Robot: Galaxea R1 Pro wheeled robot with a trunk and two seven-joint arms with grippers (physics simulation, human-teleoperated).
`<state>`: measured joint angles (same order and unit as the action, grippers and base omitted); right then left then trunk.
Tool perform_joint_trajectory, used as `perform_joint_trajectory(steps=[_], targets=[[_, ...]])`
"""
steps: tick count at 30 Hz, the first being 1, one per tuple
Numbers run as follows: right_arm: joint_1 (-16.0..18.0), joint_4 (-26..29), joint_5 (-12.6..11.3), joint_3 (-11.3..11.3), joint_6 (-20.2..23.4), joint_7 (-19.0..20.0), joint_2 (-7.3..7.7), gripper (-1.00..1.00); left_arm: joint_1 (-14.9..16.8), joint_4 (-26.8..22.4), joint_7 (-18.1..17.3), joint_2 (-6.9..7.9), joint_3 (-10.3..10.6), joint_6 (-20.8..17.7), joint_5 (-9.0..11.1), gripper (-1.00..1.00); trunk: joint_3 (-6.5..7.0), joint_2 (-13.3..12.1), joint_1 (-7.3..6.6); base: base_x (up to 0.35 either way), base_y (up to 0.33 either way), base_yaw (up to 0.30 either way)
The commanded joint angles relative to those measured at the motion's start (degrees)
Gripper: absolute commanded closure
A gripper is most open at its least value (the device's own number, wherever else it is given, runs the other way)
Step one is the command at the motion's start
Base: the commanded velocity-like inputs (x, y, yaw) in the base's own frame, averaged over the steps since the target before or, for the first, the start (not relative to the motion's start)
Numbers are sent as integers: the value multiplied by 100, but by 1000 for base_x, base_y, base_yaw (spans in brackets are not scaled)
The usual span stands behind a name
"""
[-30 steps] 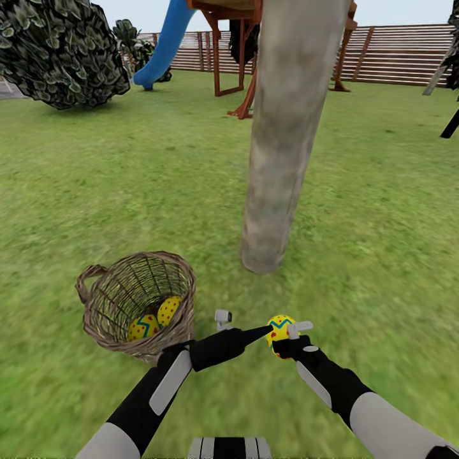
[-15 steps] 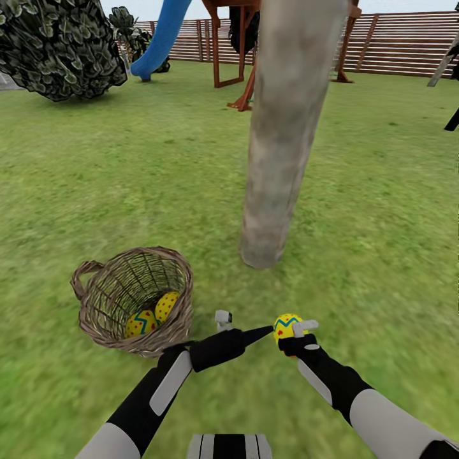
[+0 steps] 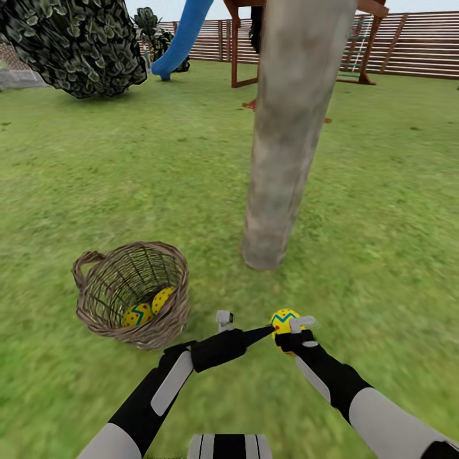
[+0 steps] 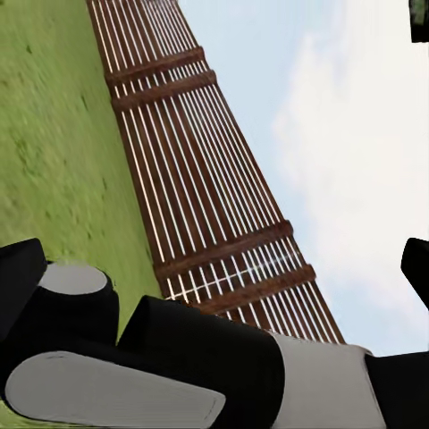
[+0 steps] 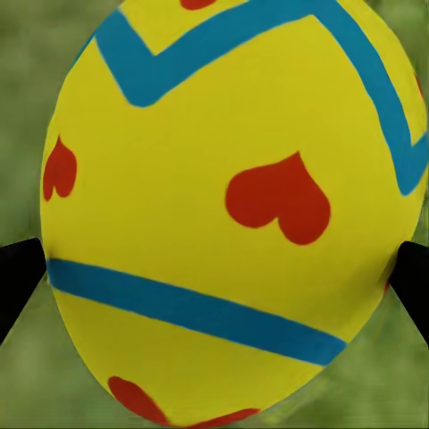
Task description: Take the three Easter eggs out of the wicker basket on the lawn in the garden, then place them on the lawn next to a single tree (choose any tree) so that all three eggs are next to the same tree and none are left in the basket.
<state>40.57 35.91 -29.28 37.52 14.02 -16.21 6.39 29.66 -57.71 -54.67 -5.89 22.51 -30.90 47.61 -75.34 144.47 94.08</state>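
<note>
A brown wicker basket (image 3: pixel 131 294) stands on the lawn (image 3: pixel 389 229) at the front left, with two yellow Easter eggs (image 3: pixel 138 314) (image 3: pixel 162 298) lying inside it. A third egg (image 3: pixel 282 320), yellow with red hearts and blue zigzag bands, is held above the grass by my right gripper (image 3: pixel 288 326), which is shut on it. In the right wrist view this egg (image 5: pixel 223 206) sits between the dark fingertips (image 5: pixel 18 277). The tree's thick grey trunk (image 3: pixel 287 146) rises just beyond the held egg. My left gripper (image 3: pixel 245 324) is open and empty, between basket and egg.
A dark leafy bush (image 3: pixel 76 44) stands at the far left. A blue slide (image 3: pixel 185 35) and a wooden play tower (image 3: pixel 245 44) stand behind the trunk, before a slatted wooden fence (image 3: pixel 414 44). The fence (image 4: pixel 197 179) and sky show in the left wrist view.
The whole picture has shifted, so the camera moved slightly: basket and far objects sit differently in view. Both arms hold their pose and the egg stays in the right gripper.
</note>
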Motion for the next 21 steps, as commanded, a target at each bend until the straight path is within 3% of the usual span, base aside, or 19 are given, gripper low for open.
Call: perform_joint_trajectory(steps=[1,6,8,10,21], targets=[[4,94,-51,44,22,-57,11,100,5,5,1,0,7,-48,47,-100,-4,2,-1,0,-3,293],[111,227,-52,36,-34,-285,14,100,5,-14,2,-8,97,-48,46,-100,-4,2,-1,0,0,293],[173,219,-52,36,-393,-629,20,100,5,-20,9,-9,119,-48,46,-100,-4,2,-1,0,0,286],[179,184,-52,36,-479,-666,27,100,5,-21,9,-9,128,-48,46,-100,-49,4,4,0,0,219],[180,128,-61,15,-497,-673,46,100,5,-30,18,-18,148,-48,46,-100,-292,19,33,0,0,19]])
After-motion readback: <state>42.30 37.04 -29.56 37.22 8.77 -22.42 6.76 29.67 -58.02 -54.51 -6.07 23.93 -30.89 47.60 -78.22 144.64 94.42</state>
